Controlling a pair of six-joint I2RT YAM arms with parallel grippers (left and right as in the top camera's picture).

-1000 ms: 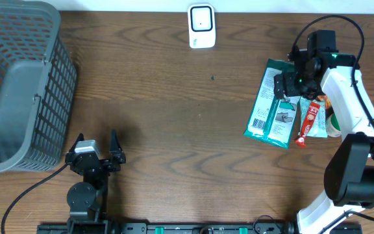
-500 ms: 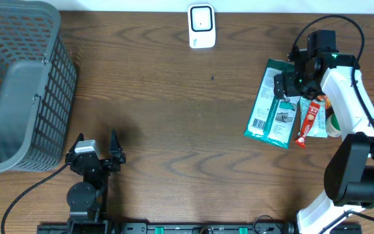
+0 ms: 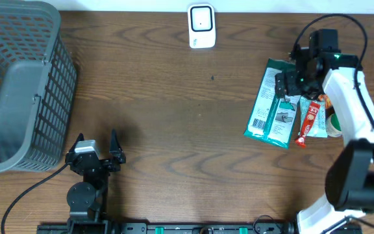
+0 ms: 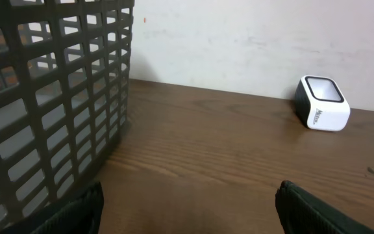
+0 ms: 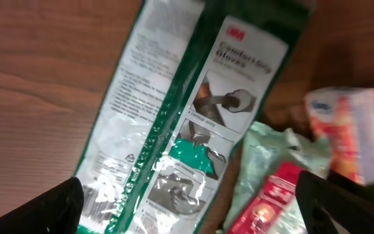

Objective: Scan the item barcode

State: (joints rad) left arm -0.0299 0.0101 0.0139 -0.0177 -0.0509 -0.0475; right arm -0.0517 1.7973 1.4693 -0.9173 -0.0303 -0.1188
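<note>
The green glove packet (image 3: 269, 104) lies flat on the counter's (image 3: 174, 130) right, my right tool (image 3: 288, 85) poised above with jaws apart and empty, its withdrawal ahead, I judge, the packet left lying.

Three views: one overhead, two on the wrists.
Overhead looks straight down on the whole tabletop (image 3: 174, 117). Left wrist sits low, facing level toward the back wall (image 4: 239, 39), sharing basket (image 4: 44, 97) and scanner (image 4: 322, 104) with overhead. Right wrist looks down close on the packet (image 5: 174, 130), also seen overhead.
</note>
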